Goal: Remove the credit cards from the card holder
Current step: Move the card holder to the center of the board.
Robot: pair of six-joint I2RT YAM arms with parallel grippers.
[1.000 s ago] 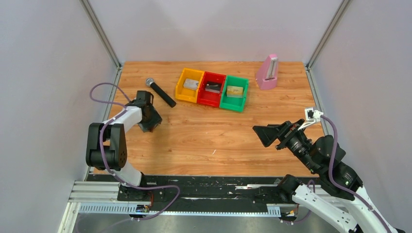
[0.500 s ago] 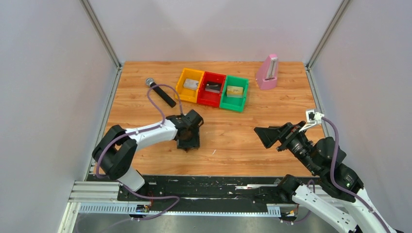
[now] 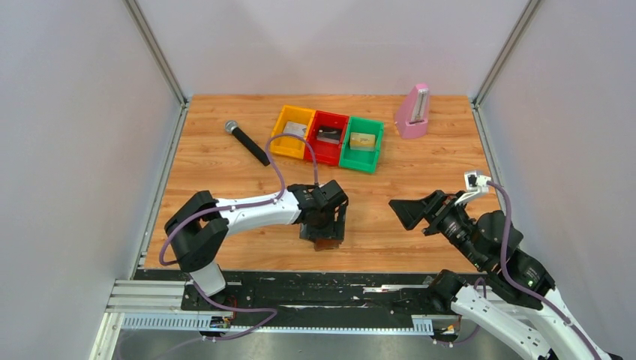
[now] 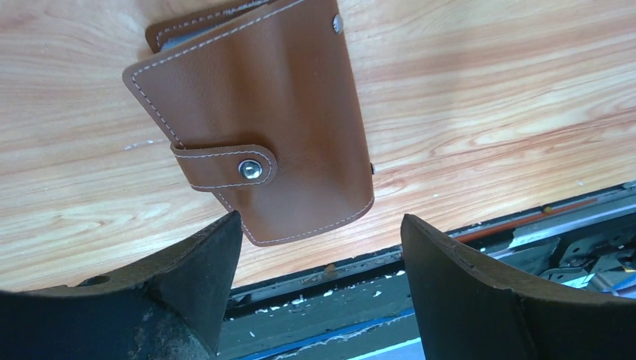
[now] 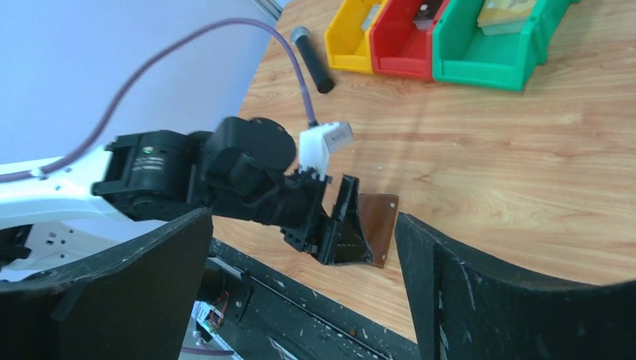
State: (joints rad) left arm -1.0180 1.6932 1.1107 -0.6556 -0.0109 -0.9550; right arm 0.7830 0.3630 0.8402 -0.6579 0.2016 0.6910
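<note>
The card holder [image 4: 255, 127] (snapped shut) lies flat under the left gripper [image 4: 321, 225], jaws wide.

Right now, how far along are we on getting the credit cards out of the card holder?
Nothing looks done yet: the brown card holder lies closed on the table near its front edge, strap apparently snapped. In hand: the left end effector hovers over it, jaws open, not touching. The right end effector is open and empty. Left: unsnap, open, pull out the cards.
</note>
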